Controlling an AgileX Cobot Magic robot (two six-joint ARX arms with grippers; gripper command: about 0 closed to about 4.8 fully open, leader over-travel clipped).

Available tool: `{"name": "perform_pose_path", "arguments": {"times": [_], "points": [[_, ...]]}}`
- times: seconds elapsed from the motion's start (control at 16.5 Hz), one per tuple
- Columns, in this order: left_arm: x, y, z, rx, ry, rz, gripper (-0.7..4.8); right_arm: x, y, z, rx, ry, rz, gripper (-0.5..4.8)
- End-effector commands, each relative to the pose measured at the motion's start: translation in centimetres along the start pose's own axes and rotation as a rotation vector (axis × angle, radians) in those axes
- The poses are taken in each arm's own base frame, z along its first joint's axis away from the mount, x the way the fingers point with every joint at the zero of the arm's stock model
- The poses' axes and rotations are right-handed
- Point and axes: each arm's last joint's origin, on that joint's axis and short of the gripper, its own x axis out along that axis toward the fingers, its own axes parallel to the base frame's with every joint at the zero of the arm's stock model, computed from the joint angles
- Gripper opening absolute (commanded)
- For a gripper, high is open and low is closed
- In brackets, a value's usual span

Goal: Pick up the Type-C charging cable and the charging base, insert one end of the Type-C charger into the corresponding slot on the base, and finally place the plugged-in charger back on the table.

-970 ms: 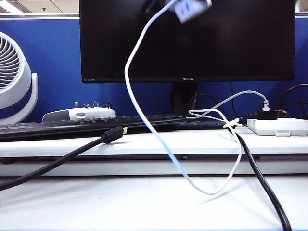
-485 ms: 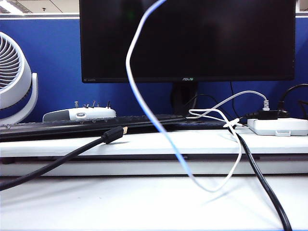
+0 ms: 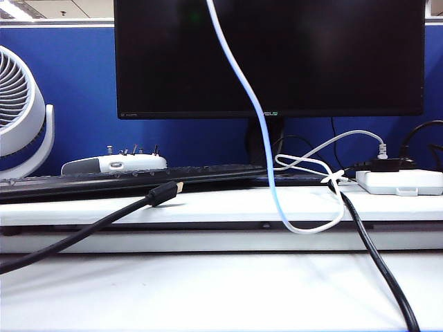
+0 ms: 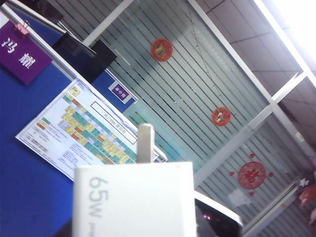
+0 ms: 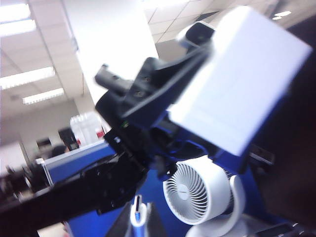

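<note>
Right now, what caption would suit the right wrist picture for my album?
Left tool holds the white charging base aloft while the Type-C charging cable plug waits below, desk fan behind.

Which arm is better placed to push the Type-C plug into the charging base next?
Right, probably. The right claw is shut on the Type-C charging cable, its plug pointing roughly toward the charging base, which the left claw grips.

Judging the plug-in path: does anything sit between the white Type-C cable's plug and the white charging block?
Yes: in the right wrist view the left end effector's black body, gripping the small white rectangular plastic charging base, lies between it and the glossy white Type-C charging cable's plug, held by the shut right end effector. Slots hidden.
</note>
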Motion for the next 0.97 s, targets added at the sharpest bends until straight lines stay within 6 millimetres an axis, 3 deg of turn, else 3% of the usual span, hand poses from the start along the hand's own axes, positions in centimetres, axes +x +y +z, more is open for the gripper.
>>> {"name": "perform_pose_path", "arguments": {"times": [0.06, 0.3, 0.97], "points": [[0.0, -1.0, 0.2, 0.019, -0.003, -0.030, 0.17, 0.4, -1.0, -0.3, 0.251, -0.033, -0.040, -0.01], [0.0, -0.6, -0.1, -0.009, 0.055, -0.021, 0.17, 2.6, -0.8, -1.3, 0.294, -0.007, 0.052, -0.01], [0.3, -0.5, -0.8, 0.016, 0.157, -0.044, 0.17, 3.2, -1.6, -1.7, 0.317, -0.004, 0.026, -0.01]]}}
